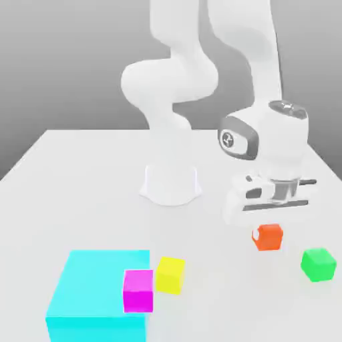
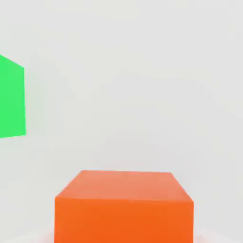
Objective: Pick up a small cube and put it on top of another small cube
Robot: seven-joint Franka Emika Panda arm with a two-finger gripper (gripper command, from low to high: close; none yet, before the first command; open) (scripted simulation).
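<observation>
Small orange cube (image 1: 268, 237) flat on table, small green cube (image 1: 318, 264) near (apart, exterior view's right)

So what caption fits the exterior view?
White arm's claw poised above an orange cube, green cube nearby.

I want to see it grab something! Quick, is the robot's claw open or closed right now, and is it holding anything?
End effector: just above the orange cube; open or closed cannot be told.

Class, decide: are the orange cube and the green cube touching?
Apart. The exterior view shows bare table between the orange cube and the green cube.
</observation>
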